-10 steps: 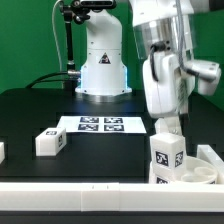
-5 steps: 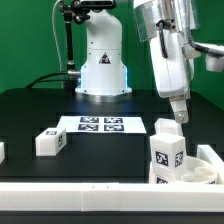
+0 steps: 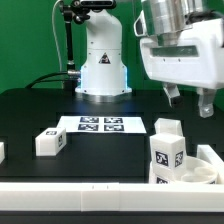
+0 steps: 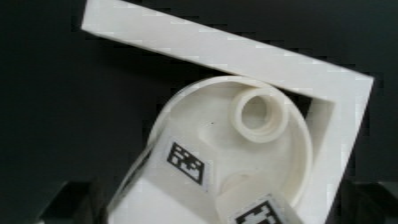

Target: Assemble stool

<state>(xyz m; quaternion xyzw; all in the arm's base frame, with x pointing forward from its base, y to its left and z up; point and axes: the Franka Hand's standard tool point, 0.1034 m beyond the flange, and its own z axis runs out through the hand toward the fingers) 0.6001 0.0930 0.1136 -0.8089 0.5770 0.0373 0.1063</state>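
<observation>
The white stool seat (image 3: 188, 176) lies at the exterior view's lower right, inside the rail corner. Its tagged rim and round hole fill the wrist view (image 4: 249, 115). One tagged block leg (image 3: 168, 153) stands upright on it. A second leg (image 3: 169, 127) stands just behind. A loose leg (image 3: 50, 141) lies on the table at the exterior view's left. My gripper (image 3: 188, 100) hangs above the seat, open and empty. Its dark fingertips (image 4: 68, 200) sit at the picture's corners in the wrist view, on either side of the seat.
The marker board (image 3: 100, 124) lies mid-table in front of the robot base (image 3: 100, 60). A long white rail (image 3: 90, 190) runs along the front and an angled rail (image 4: 214, 50) bounds the seat. Another white piece (image 3: 2, 150) shows at the exterior view's left edge.
The gripper has risen from just above the upright legs and turned, so both fingers now show spread apart. The legs and seat have not moved.
</observation>
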